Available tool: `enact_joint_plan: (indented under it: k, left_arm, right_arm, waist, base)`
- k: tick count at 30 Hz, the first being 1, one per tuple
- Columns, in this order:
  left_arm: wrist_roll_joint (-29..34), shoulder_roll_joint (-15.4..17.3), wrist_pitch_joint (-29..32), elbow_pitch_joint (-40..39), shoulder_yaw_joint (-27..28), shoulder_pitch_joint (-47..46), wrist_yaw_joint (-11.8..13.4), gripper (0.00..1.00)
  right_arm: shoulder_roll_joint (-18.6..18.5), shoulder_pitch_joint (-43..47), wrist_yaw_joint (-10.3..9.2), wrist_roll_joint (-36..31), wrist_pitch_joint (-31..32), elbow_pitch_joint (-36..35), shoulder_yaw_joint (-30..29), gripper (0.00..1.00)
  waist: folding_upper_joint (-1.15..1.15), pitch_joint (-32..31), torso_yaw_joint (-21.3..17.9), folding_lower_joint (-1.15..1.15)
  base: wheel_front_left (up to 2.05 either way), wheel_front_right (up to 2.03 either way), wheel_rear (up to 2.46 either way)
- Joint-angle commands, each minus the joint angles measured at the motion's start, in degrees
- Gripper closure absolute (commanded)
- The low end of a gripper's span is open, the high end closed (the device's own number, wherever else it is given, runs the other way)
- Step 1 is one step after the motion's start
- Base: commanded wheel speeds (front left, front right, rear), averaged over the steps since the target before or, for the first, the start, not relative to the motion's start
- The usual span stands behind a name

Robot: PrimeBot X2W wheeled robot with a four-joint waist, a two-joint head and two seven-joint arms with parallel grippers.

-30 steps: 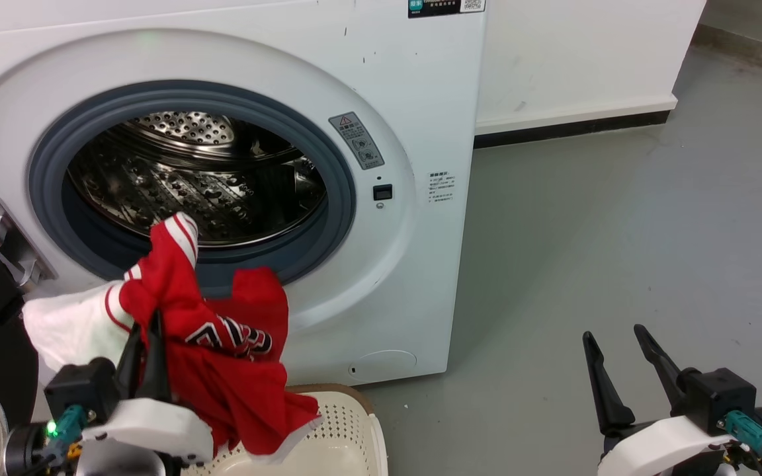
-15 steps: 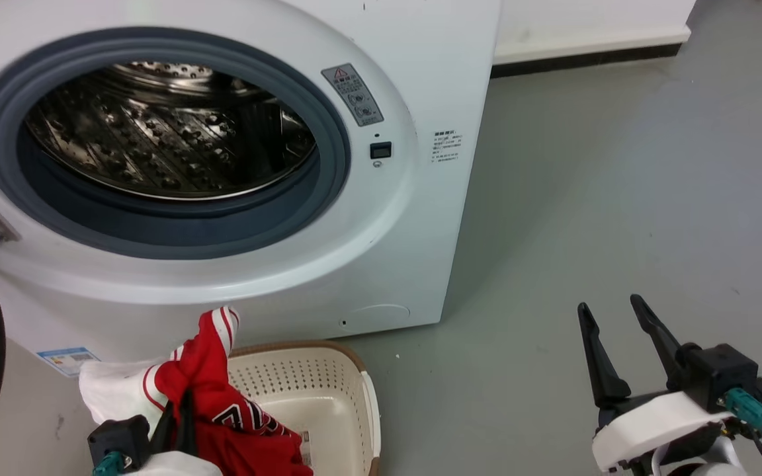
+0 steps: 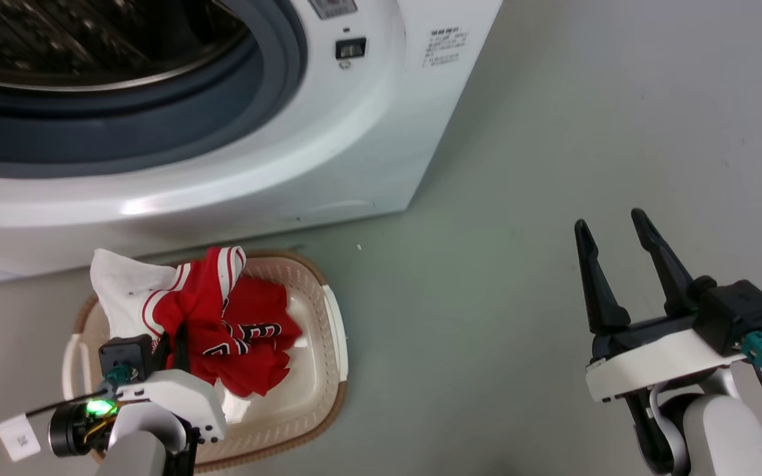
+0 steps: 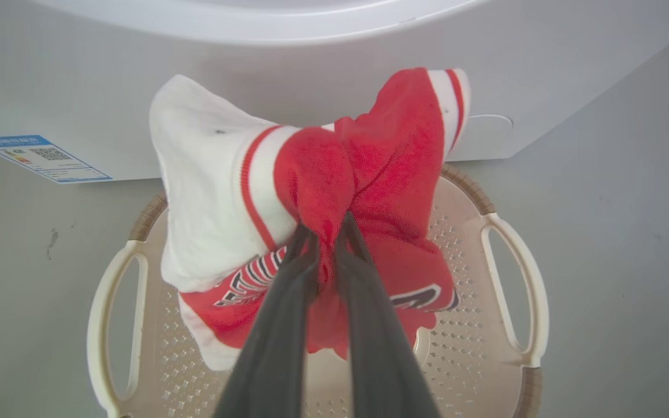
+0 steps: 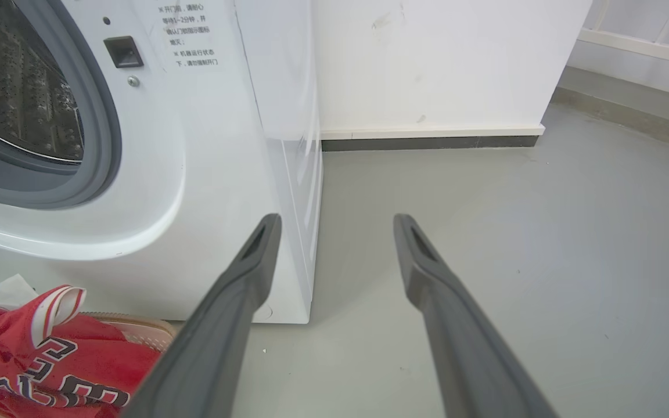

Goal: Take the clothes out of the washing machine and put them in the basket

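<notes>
Now lowered from the washing machine (image 3: 328, 145), the clothes (image 3: 242, 324) hang in the basket (image 3: 335, 330), pinched by your left tool (image 4: 326, 223); your right tool (image 3: 609, 225) gapes empty. Overhanging white cloth (image 3: 120, 284) may spill outside on release.

The right gripper (image 5: 337, 219) has its two dark fingers spread wide, with nothing between them, over grey floor (image 5: 543, 244). At left stands the washer (image 5: 218, 174), its steel drum (image 5: 15, 87) exposed. At lower left, red lettered clothes (image 5: 38, 366) bunch over the basket's (image 5: 140, 325) brown rim.
</notes>
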Motion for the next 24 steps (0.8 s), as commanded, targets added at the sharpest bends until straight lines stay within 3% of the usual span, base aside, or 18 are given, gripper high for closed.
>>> enact_joint_plan:
  k: [1,11,19,21,22,23,24]
  left_arm:
    - [0.54,0.28,-0.64,1.92,-0.23,-2.04,-0.45,1.0]
    - [-0.37,0.87,-2.33,19.73,0.11,-10.82,-1.87,1.0]
    - [-0.99,0.94,-2.34,30.17,-0.44,-15.3,-3.93,1.0]
    - [-0.99,0.5,-2.4,31.97,-0.84,-15.89,-4.24,0.53]
    - [-1.17,0.26,-2.46,32.76,-0.9,-16.2,-4.64,0.15]
    - [-1.07,0.03,-2.43,33.5,-1.17,-16.36,-4.87,0.0]
    - [-1.11,-0.15,-2.45,34.14,-1.31,-16.39,-5.24,0.0]
  right_arm:
    - [0.05,-1.48,-0.04,0.41,-0.53,0.2,0.23,0.0]
    - [0.05,-5.56,-0.04,1.51,-2.96,2.57,1.42,0.0]
    - [0.05,-7.1,-0.04,2.04,-3.93,4.4,2.23,0.0]
    - [0.04,-7.26,-0.04,1.96,-4.05,5.01,2.32,0.0]
    - [0.04,-7.28,-0.04,1.92,-4.15,5.33,2.32,0.0]
    - [0.04,-7.21,-0.04,1.91,-4.25,5.64,2.3,0.0]
    - [0.04,-7.12,-0.04,1.69,-4.38,6.0,2.26,0.0]
  waist:
    - [0.0,4.59,-1.44,-0.01]
    - [0.0,11.9,-2.69,-0.01]
    - [0.0,13.1,-2.99,-0.01]
    - [0.0,12.38,-2.94,-0.01]
    - [0.0,11.87,-2.87,-0.01]
    - [0.0,11.2,-2.78,-0.01]
    - [0.0,10.36,-2.68,-0.01]
  base:
    - [0.0,0.0,0.0]
    - [0.0,0.0,0.0]
    - [0.0,0.0,0.0]
    - [0.0,0.0,0.0]
    - [0.0,0.0,0.0]
    - [0.0,0.0,0.0]
    - [0.0,0.0,0.0]
